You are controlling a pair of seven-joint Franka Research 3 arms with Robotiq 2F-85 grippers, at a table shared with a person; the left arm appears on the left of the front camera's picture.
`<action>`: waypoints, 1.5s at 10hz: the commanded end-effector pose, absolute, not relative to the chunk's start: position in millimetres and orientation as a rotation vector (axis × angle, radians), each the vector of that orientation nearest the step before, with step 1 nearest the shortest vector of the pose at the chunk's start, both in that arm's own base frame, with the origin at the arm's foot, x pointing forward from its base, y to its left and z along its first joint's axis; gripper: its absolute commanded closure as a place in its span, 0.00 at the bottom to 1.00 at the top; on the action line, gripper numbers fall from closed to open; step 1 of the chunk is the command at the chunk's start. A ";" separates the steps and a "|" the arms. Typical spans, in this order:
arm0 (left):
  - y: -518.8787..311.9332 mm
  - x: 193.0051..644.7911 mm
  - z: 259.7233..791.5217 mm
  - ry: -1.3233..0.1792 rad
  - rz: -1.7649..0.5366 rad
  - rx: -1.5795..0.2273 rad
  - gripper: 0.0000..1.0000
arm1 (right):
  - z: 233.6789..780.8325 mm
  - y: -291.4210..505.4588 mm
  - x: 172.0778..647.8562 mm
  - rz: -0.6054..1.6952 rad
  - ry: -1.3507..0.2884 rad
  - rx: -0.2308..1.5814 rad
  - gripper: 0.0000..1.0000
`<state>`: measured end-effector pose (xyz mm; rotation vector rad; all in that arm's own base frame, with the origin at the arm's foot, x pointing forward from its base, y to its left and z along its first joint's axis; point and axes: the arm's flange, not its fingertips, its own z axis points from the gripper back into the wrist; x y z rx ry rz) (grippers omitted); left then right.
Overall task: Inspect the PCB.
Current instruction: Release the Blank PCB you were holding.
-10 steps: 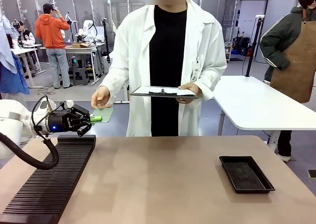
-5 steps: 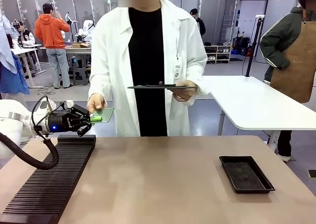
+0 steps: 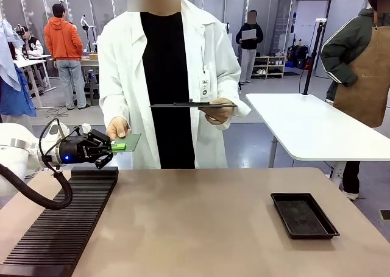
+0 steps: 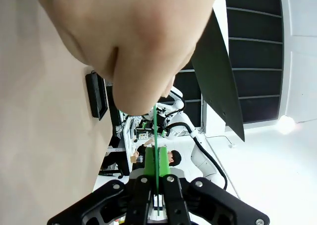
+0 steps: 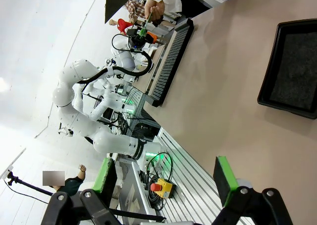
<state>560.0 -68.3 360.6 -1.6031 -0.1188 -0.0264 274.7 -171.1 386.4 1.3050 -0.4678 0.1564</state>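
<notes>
Left end effector (image 3: 111,147) pinches the PCB (image 3: 128,142) between its green finger pads, in the air near the surface's (image 3: 201,216) far left corner. The person has stepped over, and a hand (image 3: 117,129) now grips its far edge, so handover for inspection seems near.

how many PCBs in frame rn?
1. The PCB is clamped by the fingers of the left gripper, with the person's hand on its far end.

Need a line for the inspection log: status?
Left gripper shut on the board. Person's hand pinching its far edge. Right gripper open, nothing between its fingers. Nothing blocking.
</notes>
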 end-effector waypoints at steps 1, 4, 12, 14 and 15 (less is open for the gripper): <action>-69.8 559.3 362.8 -0.112 -0.022 -1.605 0.97 | 386.4 -172.2 275.4 0.167 -0.487 1.312 0.00; -68.1 560.0 360.6 -0.119 -0.026 -1.603 0.97 | 386.4 -172.2 275.4 0.167 -0.487 1.312 0.00; -66.6 554.5 361.2 -0.088 -0.050 -1.595 0.00 | 386.4 -172.2 275.4 0.167 -0.487 1.312 0.00; -66.8 553.0 360.9 -0.090 -0.051 -1.590 0.06 | 386.4 -172.2 275.4 0.167 -0.487 1.312 0.00; -66.5 551.9 360.5 -0.095 -0.050 -1.588 0.00 | 386.4 -172.2 275.4 0.167 -0.487 1.312 0.00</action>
